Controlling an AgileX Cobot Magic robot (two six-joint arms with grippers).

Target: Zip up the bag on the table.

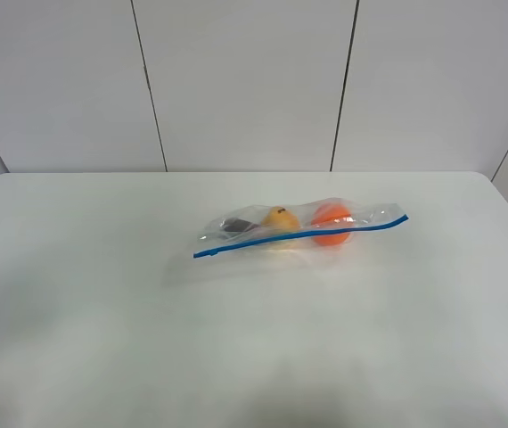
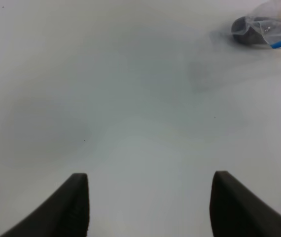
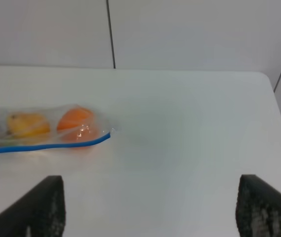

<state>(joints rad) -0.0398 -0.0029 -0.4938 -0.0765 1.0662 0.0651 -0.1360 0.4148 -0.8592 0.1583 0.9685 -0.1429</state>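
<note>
A: Where is the bag (image 1: 300, 230)?

B: In the high view it lies flat on the white bench (image 1: 102, 339), a little right of the frame's middle and nearer the far edge. Its blue zip strip (image 1: 299, 234) runs along the near side, rising slightly from left to right

A: What is inside?

B: Through the clear plastic, an orange toy (image 1: 331, 223) sits at the right end, a yellow one (image 1: 280, 218) in the middle, and a dark one (image 1: 235, 226) at the left end

A: And the claws?

B: Neither shows in the high view. In the left wrist view the left claw (image 2: 150, 202) stands wide with nothing between its dark fingers (image 2: 74, 207), only bare bench; the bag's dark end sits in the upper right corner, well apart from it. In the right wrist view the right claw (image 3: 150, 210) is also spread wide and holds nothing; the bag's orange end lies at the left of that frame, apart from the fingers (image 3: 44, 205)
</note>
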